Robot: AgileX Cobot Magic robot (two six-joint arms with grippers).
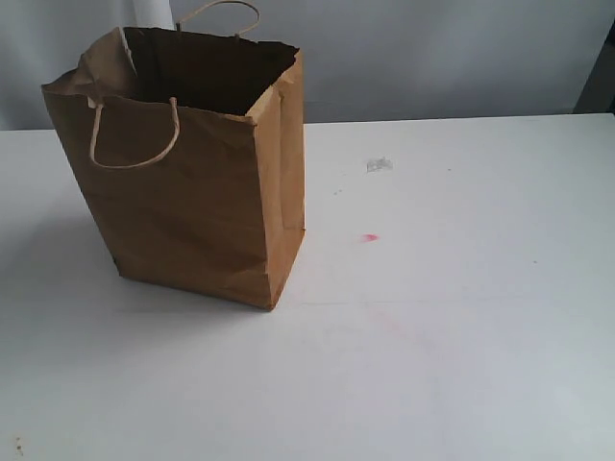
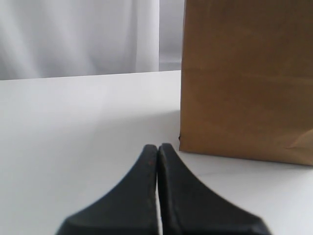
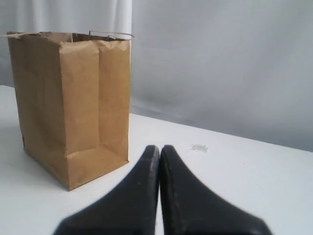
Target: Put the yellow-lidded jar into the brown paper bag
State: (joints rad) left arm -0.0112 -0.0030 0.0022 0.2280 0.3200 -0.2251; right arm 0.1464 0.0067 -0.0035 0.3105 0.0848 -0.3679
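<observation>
The brown paper bag (image 1: 183, 192) is standing upright, mouth open, near the far-left corner of the bench (image 1: 461, 336).
The left gripper (image 2: 157, 152) and right gripper (image 3: 159, 152) are both sitting fully closed, jaws pressing together, holding nothing.

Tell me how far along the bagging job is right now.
Unclear. The brown paper bag stands upright and open on the table. The left tool and right tool are shut and empty. No jar shows anywhere; the bag's dark inside hides whether it is already in.
</observation>
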